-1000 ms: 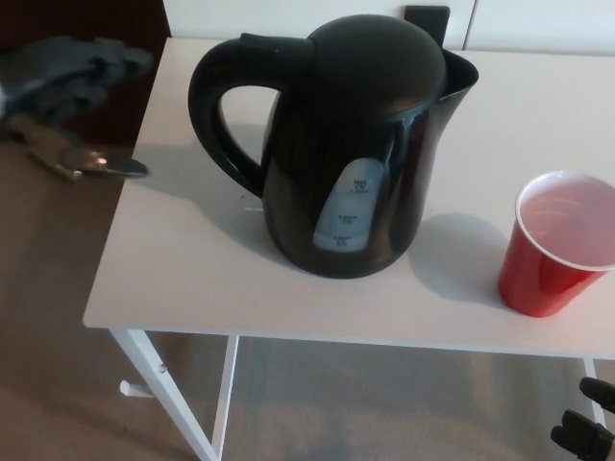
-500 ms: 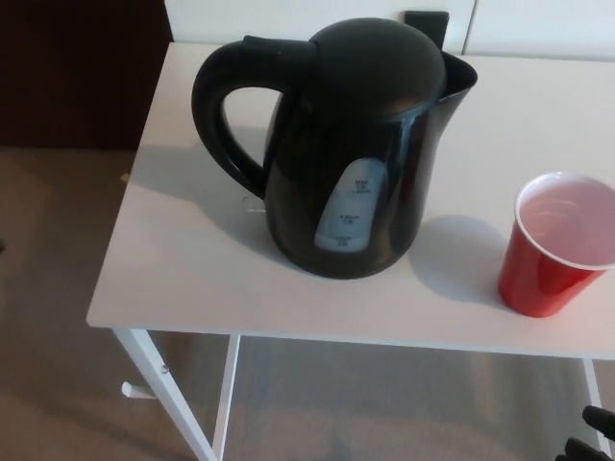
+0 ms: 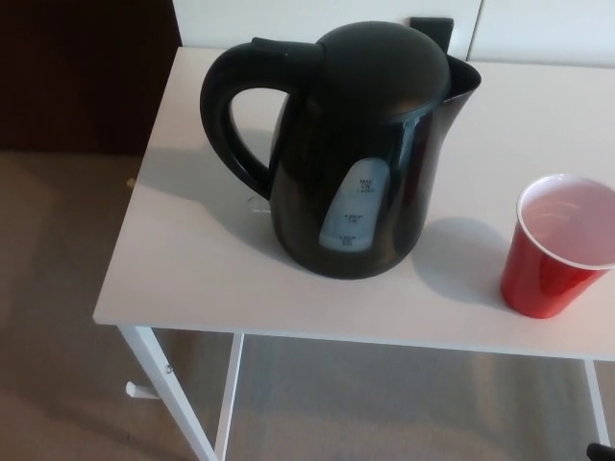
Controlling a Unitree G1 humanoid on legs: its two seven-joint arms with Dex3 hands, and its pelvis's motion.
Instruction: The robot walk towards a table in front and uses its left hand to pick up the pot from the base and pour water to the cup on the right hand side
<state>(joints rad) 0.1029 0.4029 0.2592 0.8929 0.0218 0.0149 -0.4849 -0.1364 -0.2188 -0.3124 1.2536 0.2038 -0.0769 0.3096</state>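
A black electric kettle (image 3: pixel 351 154) stands upright in the middle of the white table (image 3: pixel 183 259). Its handle (image 3: pixel 223 106) points left and its spout (image 3: pixel 464 75) points right. A pale water gauge shows on its front. The base under it is hidden. A red plastic cup (image 3: pixel 553 252) with a white inside stands to the right of the kettle, near the table's front edge. My left hand does not show. Only a dark sliver of my right hand (image 3: pixel 602 451) peeks in at the bottom right corner, below the table.
A black block (image 3: pixel 431 21) sits against the white wall behind the kettle. White table legs (image 3: pixel 168 394) run down over beige carpet (image 3: pixel 58 288). A dark panel (image 3: pixel 86 67) fills the upper left.
My left hand, raised at the upper left a second ago, has gone out of view. The right hand has sunk almost out of the bottom corner. The picture has shifted slightly.
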